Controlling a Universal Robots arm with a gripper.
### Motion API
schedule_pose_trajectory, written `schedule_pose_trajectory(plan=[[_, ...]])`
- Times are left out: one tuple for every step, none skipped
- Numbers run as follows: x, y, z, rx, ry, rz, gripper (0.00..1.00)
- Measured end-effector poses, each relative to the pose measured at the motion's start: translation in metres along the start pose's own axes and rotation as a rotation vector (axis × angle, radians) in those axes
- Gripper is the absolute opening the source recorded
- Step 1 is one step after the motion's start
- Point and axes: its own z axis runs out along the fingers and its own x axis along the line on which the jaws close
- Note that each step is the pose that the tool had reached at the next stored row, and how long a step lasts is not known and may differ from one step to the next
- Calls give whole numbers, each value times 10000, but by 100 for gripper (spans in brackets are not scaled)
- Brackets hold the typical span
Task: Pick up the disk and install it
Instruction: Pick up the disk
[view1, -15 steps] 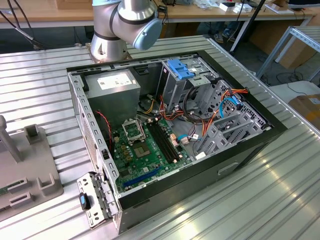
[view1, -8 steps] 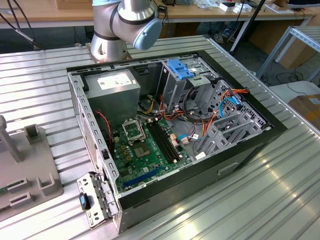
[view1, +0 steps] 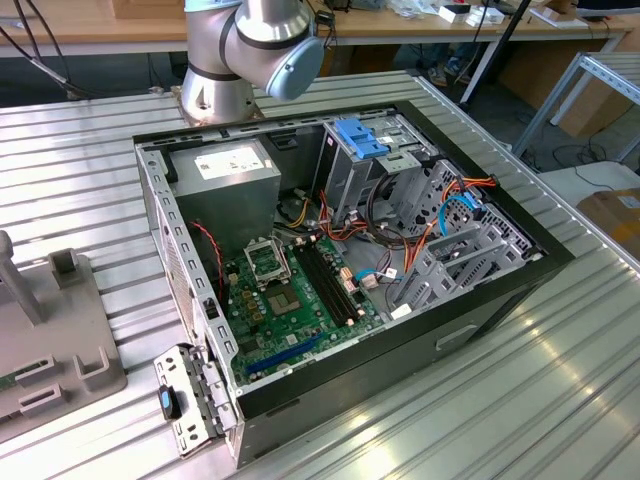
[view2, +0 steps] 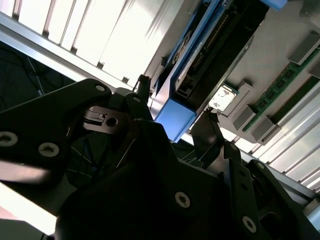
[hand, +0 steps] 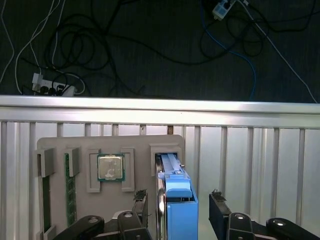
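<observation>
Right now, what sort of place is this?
Probably a robotics lab bench: an opened computer case on a ribbed metal table, a grey tray holding the disk and a processor chip, cables strewn over the floor.

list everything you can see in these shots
disk: one, grey with blue frame, on edge in a holder tray slot
holder tray: one, grey, on the table
processor chip: one, silver, tray pocket
memory stick: at least one, green, tray slot
computer case: one, black, open, on the table
motherboard: one, green, inside the case
table: one, silver, ribbed
cables: several, dark floor beyond the table
arm: one, grey, behind the case
gripper: one, black, open, straddling the disk
</observation>
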Motion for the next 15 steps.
schedule_pose_trajectory(plan=[[0, 0, 0, 0, 0, 0, 59], [0, 0, 0, 0, 0, 0, 52], [0, 0, 1, 1, -1, 0, 45], [0, 0, 1, 0, 0, 0, 45], [0, 0, 1, 0, 0, 0, 44], [0, 0, 1, 1, -1, 0, 37], [0, 0, 1, 1, 0, 0, 37], [0, 0, 2, 1, -1, 0, 37], [0, 0, 1, 0, -1, 0, 37], [0, 0, 2, 1, -1, 0, 37], [0, 0, 2, 1, -1, 0, 37], [0, 0, 2, 1, 0, 0, 37], [0, 0, 2, 1, -1, 0, 37], [0, 0, 3, 1, 0, 0, 37], [0, 0, 3, 1, 0, 0, 37]])
